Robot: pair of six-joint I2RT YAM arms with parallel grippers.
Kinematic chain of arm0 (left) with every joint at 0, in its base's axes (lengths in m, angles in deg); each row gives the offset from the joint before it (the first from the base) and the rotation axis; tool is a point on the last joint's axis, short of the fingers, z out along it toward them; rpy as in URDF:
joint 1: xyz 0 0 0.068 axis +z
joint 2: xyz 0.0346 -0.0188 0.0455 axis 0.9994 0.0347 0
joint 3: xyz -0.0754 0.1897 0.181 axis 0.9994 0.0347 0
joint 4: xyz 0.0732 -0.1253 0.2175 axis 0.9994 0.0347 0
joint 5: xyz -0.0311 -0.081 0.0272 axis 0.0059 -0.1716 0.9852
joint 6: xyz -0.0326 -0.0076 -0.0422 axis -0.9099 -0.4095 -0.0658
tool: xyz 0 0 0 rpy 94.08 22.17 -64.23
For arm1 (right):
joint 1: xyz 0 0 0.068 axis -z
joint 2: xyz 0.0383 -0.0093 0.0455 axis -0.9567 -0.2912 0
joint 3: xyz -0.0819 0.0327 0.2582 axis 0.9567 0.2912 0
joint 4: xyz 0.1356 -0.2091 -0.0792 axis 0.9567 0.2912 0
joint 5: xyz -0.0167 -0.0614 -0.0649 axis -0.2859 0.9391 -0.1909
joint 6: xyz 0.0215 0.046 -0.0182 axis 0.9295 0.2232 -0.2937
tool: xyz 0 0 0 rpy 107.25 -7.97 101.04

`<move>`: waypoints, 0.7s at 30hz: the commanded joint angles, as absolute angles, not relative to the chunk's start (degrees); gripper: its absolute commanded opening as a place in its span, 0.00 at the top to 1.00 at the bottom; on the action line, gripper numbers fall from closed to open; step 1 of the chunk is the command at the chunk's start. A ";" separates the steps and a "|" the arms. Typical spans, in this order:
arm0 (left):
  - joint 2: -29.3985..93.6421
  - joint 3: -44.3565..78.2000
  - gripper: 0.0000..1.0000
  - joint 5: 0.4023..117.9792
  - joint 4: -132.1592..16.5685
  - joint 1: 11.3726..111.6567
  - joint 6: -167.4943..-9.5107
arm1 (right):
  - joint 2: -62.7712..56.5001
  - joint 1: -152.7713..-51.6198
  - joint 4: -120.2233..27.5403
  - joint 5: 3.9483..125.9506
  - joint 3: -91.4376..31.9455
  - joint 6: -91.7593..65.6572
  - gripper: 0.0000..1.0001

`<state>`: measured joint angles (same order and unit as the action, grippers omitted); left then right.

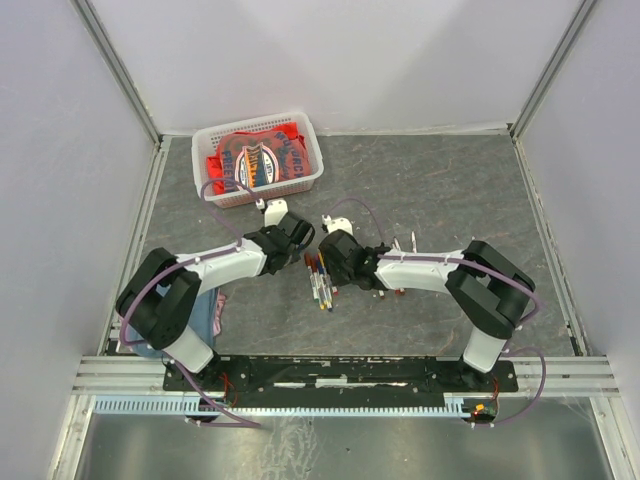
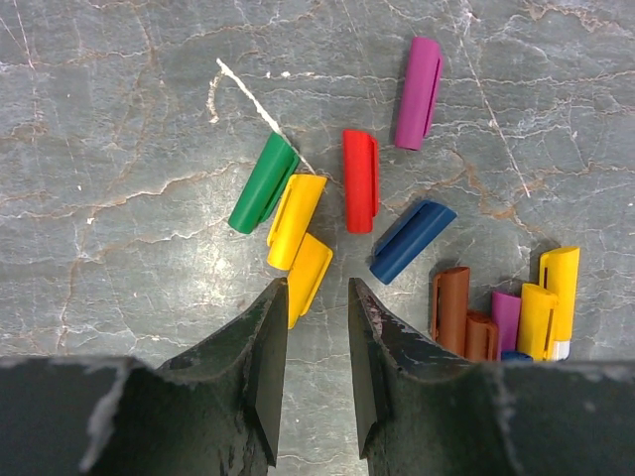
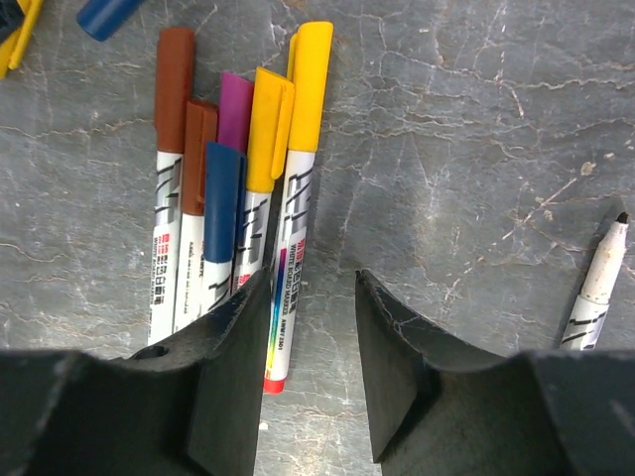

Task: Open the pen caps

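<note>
Several loose pen caps lie on the grey table ahead of my left gripper [image 2: 317, 288]: green [image 2: 263, 183], two yellow [image 2: 296, 220], red [image 2: 360, 180], purple [image 2: 418, 92] and blue [image 2: 413, 240]. The left gripper is open and empty, its left fingertip just beside the nearer yellow cap [image 2: 309, 278]. My right gripper [image 3: 313, 278] is open and empty too, beside a row of capped pens [image 3: 238, 198] with brown [image 3: 175, 89], purple, blue [image 3: 224, 203] and yellow [image 3: 310, 84] caps. In the top view the grippers are apart, one on each side of the pen bundle's upper end.
An uncapped white pen [image 3: 595, 288] lies to the right of the right gripper. A white basket [image 1: 252, 121] holding a red printed cloth [image 1: 255, 160] stands at the back left. A bluish cloth [image 1: 215, 310] lies beside the left arm's base.
</note>
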<state>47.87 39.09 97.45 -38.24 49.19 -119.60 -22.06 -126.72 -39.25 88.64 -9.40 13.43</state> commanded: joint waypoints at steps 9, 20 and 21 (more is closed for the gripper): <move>42.59 39.34 0.63 100.15 -39.74 48.38 -118.76 | -24.19 -128.29 -37.65 90.69 -12.55 13.89 0.56; 41.63 38.90 0.59 98.54 -39.96 48.37 -119.50 | -27.39 -130.70 -37.39 92.97 -10.14 16.87 0.66; 41.66 38.90 0.58 98.44 -39.96 48.38 -119.54 | -27.55 -130.75 -37.01 93.09 -10.10 17.11 0.69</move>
